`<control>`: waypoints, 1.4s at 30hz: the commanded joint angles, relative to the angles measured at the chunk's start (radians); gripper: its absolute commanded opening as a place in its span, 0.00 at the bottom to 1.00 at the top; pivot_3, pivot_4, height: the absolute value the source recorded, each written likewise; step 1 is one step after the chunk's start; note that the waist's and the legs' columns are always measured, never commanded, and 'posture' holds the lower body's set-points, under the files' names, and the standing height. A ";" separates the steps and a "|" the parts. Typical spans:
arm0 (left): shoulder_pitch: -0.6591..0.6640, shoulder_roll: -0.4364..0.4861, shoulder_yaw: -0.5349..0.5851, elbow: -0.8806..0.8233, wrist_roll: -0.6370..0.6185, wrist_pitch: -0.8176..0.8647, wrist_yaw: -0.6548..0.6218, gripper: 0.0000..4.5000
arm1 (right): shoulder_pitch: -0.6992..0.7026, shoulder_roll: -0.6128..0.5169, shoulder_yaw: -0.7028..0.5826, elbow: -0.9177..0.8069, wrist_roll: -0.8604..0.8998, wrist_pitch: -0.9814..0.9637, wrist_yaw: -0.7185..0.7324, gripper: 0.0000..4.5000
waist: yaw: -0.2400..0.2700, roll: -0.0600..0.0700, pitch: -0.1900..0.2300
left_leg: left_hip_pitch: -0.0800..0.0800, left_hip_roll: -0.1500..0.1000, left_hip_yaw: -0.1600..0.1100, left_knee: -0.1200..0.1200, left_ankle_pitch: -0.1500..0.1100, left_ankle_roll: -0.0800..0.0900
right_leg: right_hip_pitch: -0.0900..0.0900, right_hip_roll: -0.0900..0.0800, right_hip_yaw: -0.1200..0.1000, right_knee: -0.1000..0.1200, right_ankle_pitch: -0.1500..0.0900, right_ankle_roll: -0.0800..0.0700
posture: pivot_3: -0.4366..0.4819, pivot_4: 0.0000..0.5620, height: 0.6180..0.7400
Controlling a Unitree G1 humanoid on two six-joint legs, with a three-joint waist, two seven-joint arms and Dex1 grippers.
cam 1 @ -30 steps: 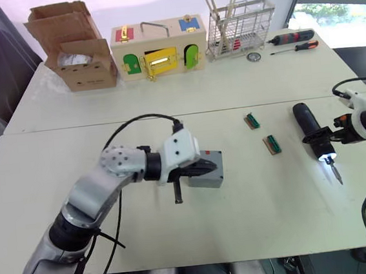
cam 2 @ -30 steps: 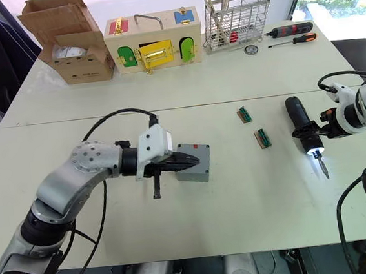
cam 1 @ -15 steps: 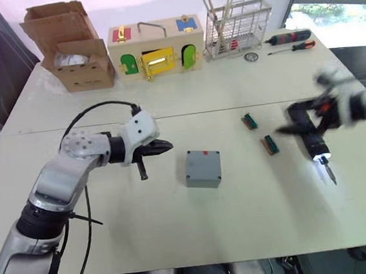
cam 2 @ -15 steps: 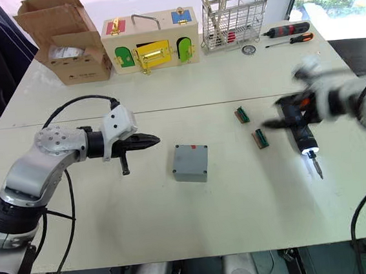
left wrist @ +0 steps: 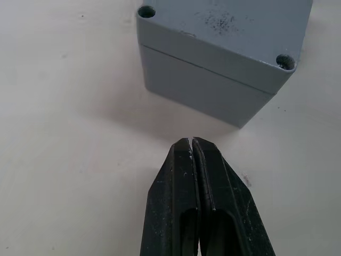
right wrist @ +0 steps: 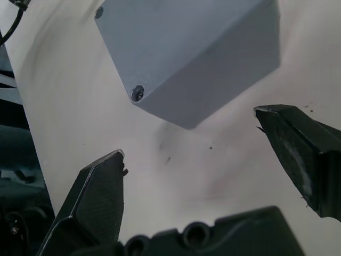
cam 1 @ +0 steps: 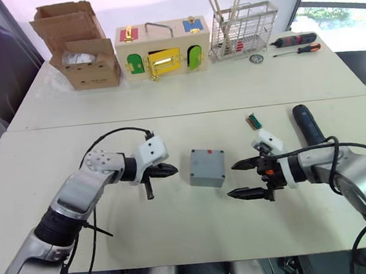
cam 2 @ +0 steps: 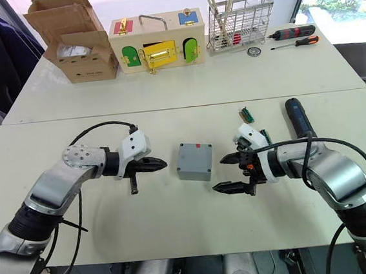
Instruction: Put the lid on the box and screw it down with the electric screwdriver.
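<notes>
The grey box [cam 1: 207,167] stands mid-table with a small red mark on its far top edge. The lid [left wrist: 224,26] sits on it, with a seam below it and screw holes at the corners. My left gripper [cam 1: 173,171] is shut and empty, its tip pointing at the box's left side from a short gap [left wrist: 192,141]. My right gripper [cam 1: 232,180] is open just right of the box, fingers spread toward its corner [right wrist: 189,136], not touching. The black electric screwdriver [cam 1: 308,125] lies on the table behind the right arm.
A small green connector [cam 1: 254,120] lies behind the right gripper. Along the back stand a cardboard box [cam 1: 80,46], a wooden latch box [cam 1: 161,48] and a wire rack [cam 1: 242,27]. Hand screwdrivers [cam 1: 296,42] lie at the back right.
My right gripper has left the electric screwdriver and swung in to the box's right side, open. My left gripper has drawn back from the box to a short gap from its left side.
</notes>
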 commanded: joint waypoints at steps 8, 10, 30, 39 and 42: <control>-0.132 -0.182 -0.097 0.174 0.082 -0.147 -0.035 0.00 | -0.025 0.034 0.036 -0.122 0.053 0.081 -0.045 1.00 | 0.000 -0.001 0.000 | 0.000 -0.001 0.000 0.001 0.000 0.000 | 0.000 0.000 -0.001 0.000 0.000 0.000 | 0.48 0.27 0.92; -0.152 -0.193 -0.125 0.227 0.142 -0.204 -0.029 0.00 | -0.023 0.032 0.031 -0.138 0.058 0.094 -0.053 1.00 | 0.000 -0.001 0.000 | 0.000 -0.001 0.000 0.001 0.000 0.000 | 0.000 0.000 -0.001 0.000 0.000 0.000 | 0.48 0.27 0.92; 0.061 0.020 -0.040 -0.174 0.103 -0.031 -0.107 0.00 | -0.151 -0.118 0.119 0.185 -0.204 -0.374 0.128 1.00 | -0.005 -0.002 0.000 | 0.000 0.000 0.001 0.001 -0.001 0.002 | 0.000 0.000 0.000 0.000 0.000 0.000 | 0.48 0.27 0.92; 0.043 -0.096 -0.076 -0.096 0.145 -0.044 0.012 0.00 | -0.182 -0.060 0.165 0.195 -0.212 -0.404 0.243 1.00 | 0.000 -0.002 0.000 | 0.000 0.000 0.001 0.002 -0.001 0.002 | 0.000 0.000 0.000 0.000 0.000 0.000 | 0.48 0.27 0.92; 0.026 -0.130 -0.081 -0.051 0.167 -0.072 0.041 0.00 | -0.159 -0.063 0.146 0.154 -0.191 -0.359 0.246 1.00 | -0.002 -0.002 0.000 | 0.000 0.000 0.001 0.002 -0.001 0.002 | 0.000 0.000 0.000 0.000 0.000 0.000 | 0.48 0.27 0.92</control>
